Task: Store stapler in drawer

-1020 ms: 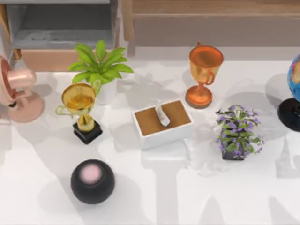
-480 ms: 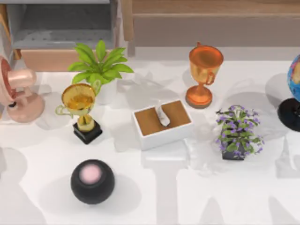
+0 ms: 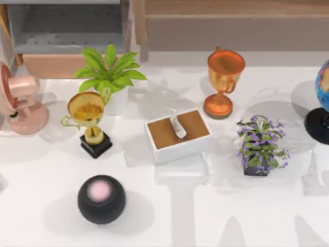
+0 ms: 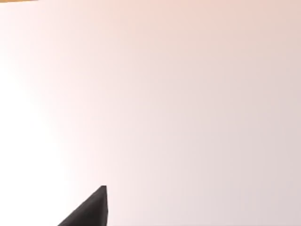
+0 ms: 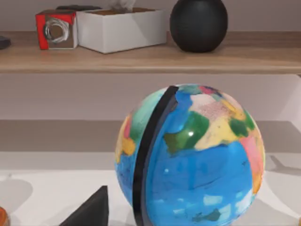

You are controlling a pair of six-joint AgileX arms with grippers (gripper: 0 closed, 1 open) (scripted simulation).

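The drawer [image 3: 67, 36] stands open at the far left of the bench [image 3: 169, 216], grey floor bare behind its tan front. Where the stapler lies I cannot tell. A stapler is likely stiff, fairly light and smooth-sided, so it is best taken across its narrow flanks near mid-length.

A leafy plant [image 3: 109, 69], a gold trophy [image 3: 88, 116] and a pink fan [image 3: 18, 100] crowd the drawer's near side, so the approach should come from above. The left tool [image 4: 89, 212] faces a blank pale surface, and the right tool [image 5: 91, 209] is just beside the globe [image 5: 188, 155]. Whether either is spread or pressed together I cannot tell.
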